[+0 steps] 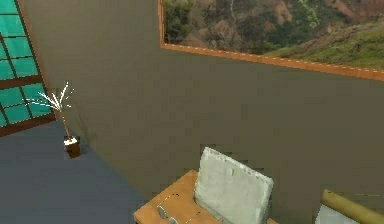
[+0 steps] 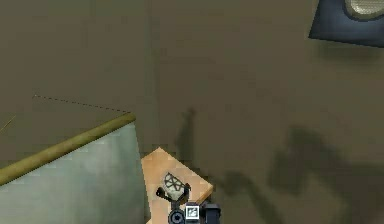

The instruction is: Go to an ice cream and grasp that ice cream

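Home room — framed landscape painting, potted plant, wooden table

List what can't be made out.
Arm side view: pale blob on the table, too small to name; whether the jaws hold it is unclear.
Also there: dark blue thing, cut by the corner.
Forward view: small grey bits, cut by the bottom edge.

Small pale grey object is noted lying on an orange-brown wooden tabletop. Its surface is marked with dark criss-cross lines, like a lattice. The outline is too small for an ice cream to be confirmed. It is placed toward the tabletop's near side, right at the gripper; contact cannot be told. In the forward view, a small grey shape is recorded on a different tabletop; identity uncertain.
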Controlling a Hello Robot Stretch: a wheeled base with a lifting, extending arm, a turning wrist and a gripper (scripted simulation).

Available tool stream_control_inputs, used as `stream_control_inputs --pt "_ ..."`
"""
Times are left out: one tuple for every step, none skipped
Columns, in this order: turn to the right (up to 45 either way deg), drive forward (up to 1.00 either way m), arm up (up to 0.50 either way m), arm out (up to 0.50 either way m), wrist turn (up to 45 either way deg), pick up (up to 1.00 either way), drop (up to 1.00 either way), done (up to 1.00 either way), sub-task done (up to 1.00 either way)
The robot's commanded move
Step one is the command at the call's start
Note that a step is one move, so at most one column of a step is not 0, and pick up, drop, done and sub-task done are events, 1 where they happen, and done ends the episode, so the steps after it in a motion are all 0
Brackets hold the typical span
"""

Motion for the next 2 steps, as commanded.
stream_control_inputs --pt "0.0 0.00 0.00 0.00 0.0 1.00 0.00 0.00 0.00" --pt "0.0 0.00 0.10 0.00 0.0 0.00 0.00 0.00 0.00"
